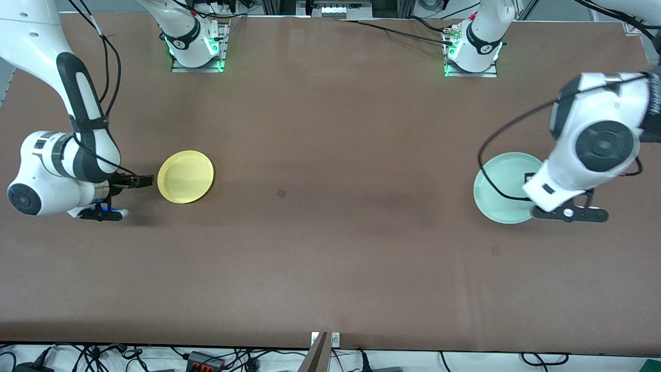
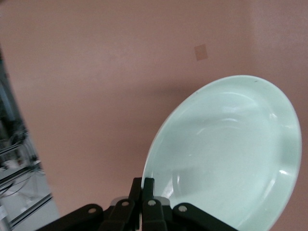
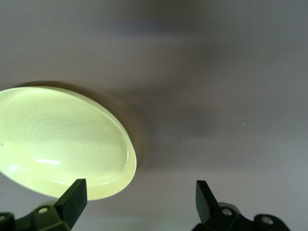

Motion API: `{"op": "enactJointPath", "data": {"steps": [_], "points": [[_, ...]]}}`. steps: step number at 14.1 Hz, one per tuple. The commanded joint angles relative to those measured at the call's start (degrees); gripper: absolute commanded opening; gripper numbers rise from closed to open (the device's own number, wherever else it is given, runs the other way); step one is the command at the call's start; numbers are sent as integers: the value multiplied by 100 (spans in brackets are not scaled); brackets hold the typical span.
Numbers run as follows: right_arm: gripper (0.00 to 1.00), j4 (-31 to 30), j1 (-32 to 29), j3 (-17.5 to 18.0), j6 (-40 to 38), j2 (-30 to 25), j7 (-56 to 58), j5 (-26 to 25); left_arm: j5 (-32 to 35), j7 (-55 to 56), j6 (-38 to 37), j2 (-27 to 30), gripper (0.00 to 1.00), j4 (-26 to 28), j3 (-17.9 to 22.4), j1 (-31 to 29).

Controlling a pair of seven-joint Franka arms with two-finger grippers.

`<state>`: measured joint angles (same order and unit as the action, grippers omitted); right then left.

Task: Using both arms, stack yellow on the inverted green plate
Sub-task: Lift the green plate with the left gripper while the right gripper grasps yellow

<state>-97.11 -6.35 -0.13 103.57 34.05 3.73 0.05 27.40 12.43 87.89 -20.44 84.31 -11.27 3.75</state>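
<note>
The yellow plate (image 1: 185, 176) lies hollow side up on the table toward the right arm's end. My right gripper (image 1: 146, 181) hangs low beside its rim, open. In the right wrist view the yellow plate (image 3: 62, 139) reaches one finger (image 3: 74, 195), and nothing lies between the fingers of the right gripper (image 3: 139, 192). The pale green plate (image 1: 503, 187) sits toward the left arm's end, hollow side up, partly covered by the left arm's hand. In the left wrist view my left gripper (image 2: 144, 185) is shut on the rim of the green plate (image 2: 226, 154).
Brown table surface (image 1: 330, 217) stretches wide between the two plates, with a small dark mark (image 1: 281, 193) near its middle. The arm bases (image 1: 196, 46) (image 1: 472, 51) stand along the edge farthest from the front camera.
</note>
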Motion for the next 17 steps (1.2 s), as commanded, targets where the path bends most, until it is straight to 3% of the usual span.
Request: {"op": "enactJointPath", "data": {"steps": [1, 4, 6, 10, 11, 14, 15, 17], "points": [[95, 35, -50, 83, -4, 181, 58, 100, 842, 1020, -701, -179, 1, -125, 108, 966], [87, -71, -33, 101, 49, 330, 58, 179, 1240, 2198, -1177, -679, 1, -125, 117, 1793], [82, -71, -59, 101, 75, 453, 66, 390, 1949, 2719, -1317, -1127, 1, -134, 134, 2285], [59, -80, -68, 101, 75, 585, 58, 399, 2629, 3570, -1923, -1839, 1, -301, 187, 3068], [52, -80, -68, 101, 67, 585, 66, 399, 2795, 3851, -1968, -1963, 1, -301, 178, 3226], [9, -71, -59, 101, 5, 577, 49, 399, 2920, 4328, -1960, -2131, 1, -318, 178, 3509], [0, -63, -68, 101, 5, 577, 49, 399, 2920, 4364, -1951, -2140, 1, -362, 178, 3553], [0, -54, -42, 101, -4, 577, 23, 399, 2929, 4591, -1933, -2341, 1, -502, 178, 3746]]}}
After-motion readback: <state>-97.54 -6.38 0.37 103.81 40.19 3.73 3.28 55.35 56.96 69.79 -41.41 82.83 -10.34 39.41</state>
